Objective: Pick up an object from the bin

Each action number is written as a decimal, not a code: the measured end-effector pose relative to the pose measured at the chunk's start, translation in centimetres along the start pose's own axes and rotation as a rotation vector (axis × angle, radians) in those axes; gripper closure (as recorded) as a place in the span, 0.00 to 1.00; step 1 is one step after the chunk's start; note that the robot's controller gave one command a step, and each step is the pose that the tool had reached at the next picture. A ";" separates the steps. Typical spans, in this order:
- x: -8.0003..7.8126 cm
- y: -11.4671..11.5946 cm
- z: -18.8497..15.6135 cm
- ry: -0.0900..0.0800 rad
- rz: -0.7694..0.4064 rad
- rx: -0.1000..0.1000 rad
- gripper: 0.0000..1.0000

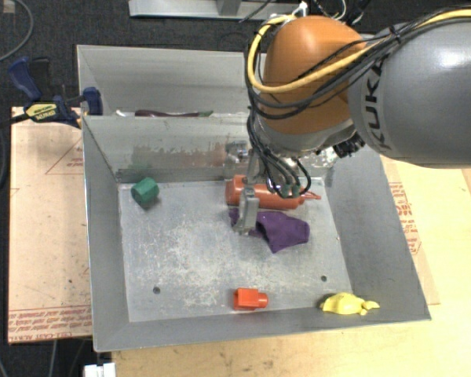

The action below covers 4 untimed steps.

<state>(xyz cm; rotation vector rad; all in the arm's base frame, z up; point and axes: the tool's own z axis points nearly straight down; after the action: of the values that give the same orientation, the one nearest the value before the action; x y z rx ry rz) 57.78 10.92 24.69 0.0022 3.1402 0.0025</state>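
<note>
My gripper [246, 215] hangs low in the middle of the bin, under the arm's orange dome. Two grey fingers show, one pressing down at the left edge of a crumpled purple cloth [282, 230]. Right behind that finger lies an orange-red tube-shaped thing [263, 194] with a thin tip pointing right. That finger stands between the two and touches the cloth's edge. The tube-shaped thing lies between the fingers.
A green block [146, 192] sits at the back left of the bin floor. A small orange block [250, 298] lies near the front wall. A yellow toy [346, 305] lies in the front right corner. The arm covers the back right of the bin.
</note>
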 end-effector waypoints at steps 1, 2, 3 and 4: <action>0.0 0.0 0.0 0.000 0.000 0.000 0.00; -0.8 -1.3 1.2 -0.006 -0.100 -0.002 0.00; -2.3 -5.4 7.0 -0.008 -0.291 0.000 0.00; -2.8 -6.9 12.2 -0.008 -0.258 -0.003 1.00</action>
<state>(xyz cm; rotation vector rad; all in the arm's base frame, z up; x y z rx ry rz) 60.55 3.99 12.48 -0.4004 3.1067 0.0072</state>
